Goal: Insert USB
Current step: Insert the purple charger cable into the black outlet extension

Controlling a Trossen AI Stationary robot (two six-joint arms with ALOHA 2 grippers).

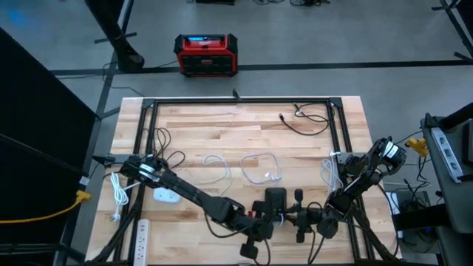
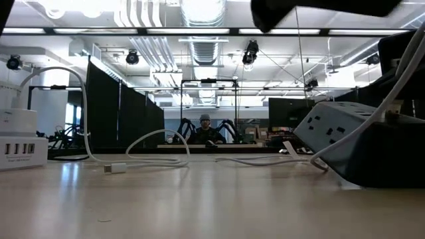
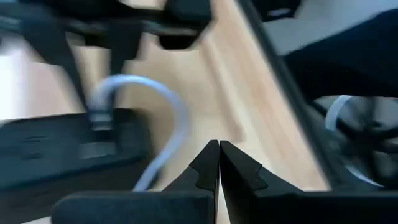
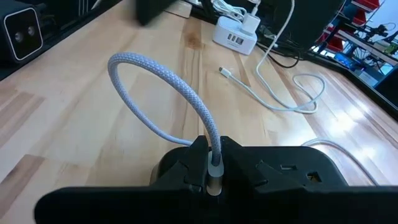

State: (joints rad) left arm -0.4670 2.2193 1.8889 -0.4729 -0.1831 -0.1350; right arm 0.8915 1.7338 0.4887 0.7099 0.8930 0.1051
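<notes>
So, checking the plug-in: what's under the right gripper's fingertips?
The right gripper is shut on the braided cable's plug, over a black power block. The plug's tip and any socket beneath are covered by the fingers, so seating can't be seen.

Dark jointed arms, black fingers [image 3: 208,163]

Pale wooden butcher-block bench [image 1: 244,140], red and black box-shaped unit [image 1: 206,55] on the grey floor beyond it, thin black cable [image 1: 303,122] looped near the far edge, person [image 2: 204,130] seated far back in the room.
</notes>
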